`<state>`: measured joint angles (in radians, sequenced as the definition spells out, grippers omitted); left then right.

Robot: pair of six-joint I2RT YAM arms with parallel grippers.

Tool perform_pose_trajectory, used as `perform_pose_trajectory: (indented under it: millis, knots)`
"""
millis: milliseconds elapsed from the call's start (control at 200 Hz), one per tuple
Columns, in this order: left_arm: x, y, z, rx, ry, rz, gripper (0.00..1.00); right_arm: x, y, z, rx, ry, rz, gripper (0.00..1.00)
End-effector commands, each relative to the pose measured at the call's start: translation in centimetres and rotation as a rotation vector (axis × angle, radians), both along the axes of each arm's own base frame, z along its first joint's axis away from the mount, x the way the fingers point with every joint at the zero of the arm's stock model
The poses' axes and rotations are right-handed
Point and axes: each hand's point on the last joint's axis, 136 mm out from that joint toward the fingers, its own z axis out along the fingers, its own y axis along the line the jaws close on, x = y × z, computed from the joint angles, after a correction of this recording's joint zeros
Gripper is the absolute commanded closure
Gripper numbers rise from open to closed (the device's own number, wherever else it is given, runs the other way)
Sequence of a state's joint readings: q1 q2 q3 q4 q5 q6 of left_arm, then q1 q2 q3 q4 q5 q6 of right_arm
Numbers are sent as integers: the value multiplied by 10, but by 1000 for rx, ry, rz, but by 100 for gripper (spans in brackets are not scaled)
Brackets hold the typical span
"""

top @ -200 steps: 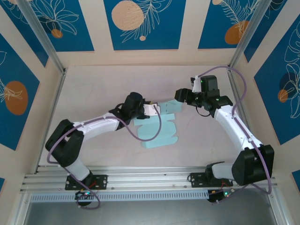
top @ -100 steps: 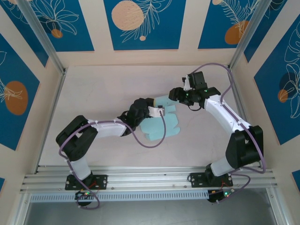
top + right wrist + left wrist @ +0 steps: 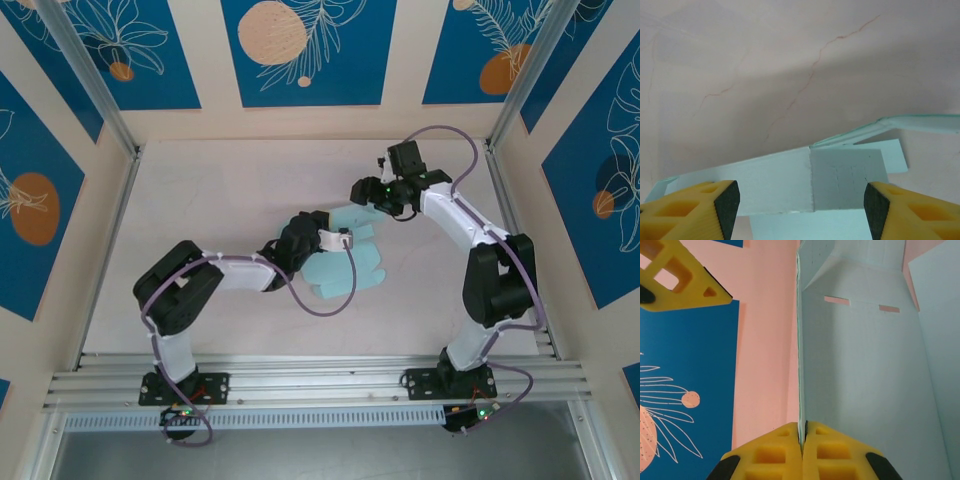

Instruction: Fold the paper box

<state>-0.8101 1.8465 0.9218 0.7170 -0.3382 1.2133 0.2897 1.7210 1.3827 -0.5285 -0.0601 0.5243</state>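
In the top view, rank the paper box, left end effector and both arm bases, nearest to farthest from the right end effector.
1. paper box, beside the right end effector
2. left end effector, mid-table, gripping the box
3. right arm base, near edge, right
4. left arm base, near edge, left

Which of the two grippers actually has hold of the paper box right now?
The left gripper: its jaws are pinched shut on an edge of the paper box. The right gripper stands open, fingers wide apart, clamping nothing.
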Motion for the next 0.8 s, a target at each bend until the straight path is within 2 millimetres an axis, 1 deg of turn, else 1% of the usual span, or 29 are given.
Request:
perform_pose_trajectory:
  millis: [0, 120, 315, 455, 550, 645, 730, 795]
  knots:
    - [5, -6, 9, -24, -41, 14, 100, -7, 14, -3, 66, 35, 24, 31]
    - [7, -7, 6, -25, -39, 22, 100, -8, 23, -11, 97, 64, 39, 32]
    - [8, -7, 5, -38, -38, 27, 100, -6, 29, -26, 107, 116, 39, 35]
    - [8, -7, 5, -37, -40, 29, 100, -7, 38, -25, 140, 120, 57, 35]
    - [8, -8, 6, -42, -44, 29, 100, -6, 44, -22, 170, 116, 66, 39]
    - [8, -8, 7, -46, -47, 31, 100, -4, 47, -19, 191, 112, 68, 46]
    - [8, -8, 7, -50, -49, 31, 100, -3, 49, -17, 204, 107, 70, 62]
    - [9, -7, 6, -50, -52, 35, 100, -2, 50, -15, 214, 103, 68, 71]
